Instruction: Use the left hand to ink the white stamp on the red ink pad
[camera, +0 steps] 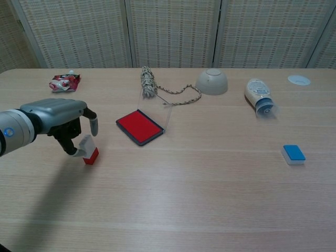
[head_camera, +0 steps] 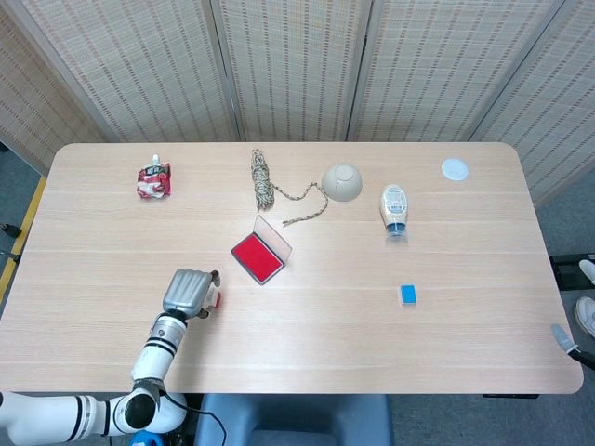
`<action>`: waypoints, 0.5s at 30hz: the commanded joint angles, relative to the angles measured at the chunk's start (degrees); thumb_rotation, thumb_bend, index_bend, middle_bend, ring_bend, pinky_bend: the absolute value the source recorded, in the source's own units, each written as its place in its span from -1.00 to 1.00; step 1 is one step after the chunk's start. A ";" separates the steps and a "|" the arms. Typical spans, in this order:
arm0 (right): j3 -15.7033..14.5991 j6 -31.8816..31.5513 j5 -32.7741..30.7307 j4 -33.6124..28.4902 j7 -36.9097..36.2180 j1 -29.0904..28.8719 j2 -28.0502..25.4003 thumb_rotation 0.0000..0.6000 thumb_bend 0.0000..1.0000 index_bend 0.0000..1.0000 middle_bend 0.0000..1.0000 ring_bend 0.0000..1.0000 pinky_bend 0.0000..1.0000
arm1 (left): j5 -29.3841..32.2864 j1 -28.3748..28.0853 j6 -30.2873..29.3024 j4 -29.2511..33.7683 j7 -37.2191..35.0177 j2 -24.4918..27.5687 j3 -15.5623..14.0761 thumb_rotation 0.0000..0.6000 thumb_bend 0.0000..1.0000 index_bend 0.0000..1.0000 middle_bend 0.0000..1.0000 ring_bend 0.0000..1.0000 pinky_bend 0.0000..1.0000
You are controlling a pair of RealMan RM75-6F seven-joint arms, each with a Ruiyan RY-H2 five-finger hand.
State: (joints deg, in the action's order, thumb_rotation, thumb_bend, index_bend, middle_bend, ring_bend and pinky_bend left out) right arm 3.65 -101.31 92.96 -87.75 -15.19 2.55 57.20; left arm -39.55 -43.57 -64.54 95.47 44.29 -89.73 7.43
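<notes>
The white stamp (camera: 88, 146) with a red base stands upright on the table, left of the red ink pad (camera: 138, 126). My left hand (camera: 61, 119) is at it but does not pinch it: the thumb lies against its lower left side and a finger hangs clear of its upper right. The head view shows the same left hand (head_camera: 187, 293) covering most of the stamp (head_camera: 214, 297), with the ink pad (head_camera: 257, 257) up and to the right, its clear lid raised. Only fingertips of my right hand (head_camera: 584, 302) show, spread apart at the right border and holding nothing.
Along the far side lie a red packet (camera: 64, 82), a coil of rope (camera: 148, 82), an upturned bowl (camera: 212, 81), a bottle on its side (camera: 258, 94) and a white disc (camera: 298, 80). A blue-topped block (camera: 293, 154) sits at the right.
</notes>
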 commanded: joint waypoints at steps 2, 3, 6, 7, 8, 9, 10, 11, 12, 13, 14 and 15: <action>0.06 0.22 0.07 -0.14 0.48 -0.04 0.16 1.00 -0.48 -1.00 -1.00 -1.00 -1.00 | -0.04 0.11 -0.02 0.27 -0.60 0.70 -0.04 1.00 -0.43 -0.16 0.91 0.46 0.60; 0.02 0.30 0.19 -0.22 0.74 -0.05 0.20 1.00 -0.48 -1.00 -1.00 -1.00 -1.00 | -0.06 0.15 0.07 0.34 -0.80 0.91 -0.11 1.00 -0.43 -0.16 0.91 0.46 0.60; -0.08 0.37 0.57 -0.43 1.55 -0.05 0.33 1.00 -0.47 -1.00 -1.00 -1.00 -1.00 | 0.08 0.15 0.38 0.34 -1.28 1.29 -0.19 1.00 -0.43 -0.15 0.91 0.46 0.60; -0.10 0.37 0.69 -0.49 1.80 -0.05 0.36 1.00 -0.47 -1.00 -1.00 -1.00 -1.00 | 0.20 0.13 0.43 0.24 -1.31 1.33 -0.23 1.00 -0.43 -0.15 0.91 0.46 0.60; -0.12 0.37 0.80 -0.54 2.03 -0.05 0.42 1.00 -0.47 -1.00 -1.00 -1.00 -1.00 | 0.39 0.09 0.48 0.13 -1.32 1.33 -0.25 1.00 -0.43 -0.14 0.91 0.46 0.60; -0.15 0.39 0.95 -0.59 2.26 -0.07 0.48 1.00 -0.47 -1.00 -1.00 -1.00 -1.00 | 0.61 0.03 0.54 -0.02 -1.35 1.29 -0.24 1.00 -0.43 -0.13 0.91 0.47 0.60; -0.16 0.43 1.02 -0.61 2.39 -0.08 0.51 1.00 -0.47 -1.00 -1.00 -1.00 -1.00 | 0.72 -0.01 0.61 -0.17 -1.44 1.24 -0.22 1.00 -0.43 -0.12 0.92 0.47 0.60; -0.17 0.49 1.07 -0.64 2.52 -0.11 0.55 1.00 -0.48 -1.00 -1.00 -1.00 -1.00 | 0.83 -0.04 0.71 -0.34 -1.55 1.20 -0.23 1.00 -0.43 -0.11 0.92 0.47 0.60; -0.16 0.63 1.10 -0.69 2.74 -0.17 0.57 1.00 -0.48 -1.00 -1.00 -1.00 -1.00 | 0.97 -0.09 0.91 -0.57 -1.70 1.18 -0.25 1.00 -0.43 -0.10 0.92 0.47 0.60; -0.17 0.76 1.12 -0.74 2.92 -0.21 0.59 1.00 -0.47 -1.00 -1.00 -1.00 -1.00 | 1.05 -0.12 1.06 -0.74 -1.84 1.13 -0.26 1.00 -0.43 -0.10 0.92 0.47 0.60; -0.18 0.88 1.15 -0.78 3.12 -0.26 0.61 1.00 -0.47 -1.00 -1.00 -1.00 -1.00 | 1.12 -0.14 1.22 -0.93 -1.99 1.10 -0.29 1.00 -0.43 -0.09 0.92 0.47 0.60; -0.20 1.03 1.23 -0.86 3.34 -0.32 0.64 1.00 -0.47 -1.00 -1.00 -1.00 -1.00 | 1.25 -0.15 1.54 -1.10 -2.30 1.08 -0.31 1.00 -0.43 -0.09 0.92 0.47 0.60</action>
State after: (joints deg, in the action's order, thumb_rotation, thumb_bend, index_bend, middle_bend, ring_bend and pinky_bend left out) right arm 3.46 -100.35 94.15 -88.56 -11.90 2.27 57.82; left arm -38.39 -43.70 -63.15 94.47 42.15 -88.62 7.14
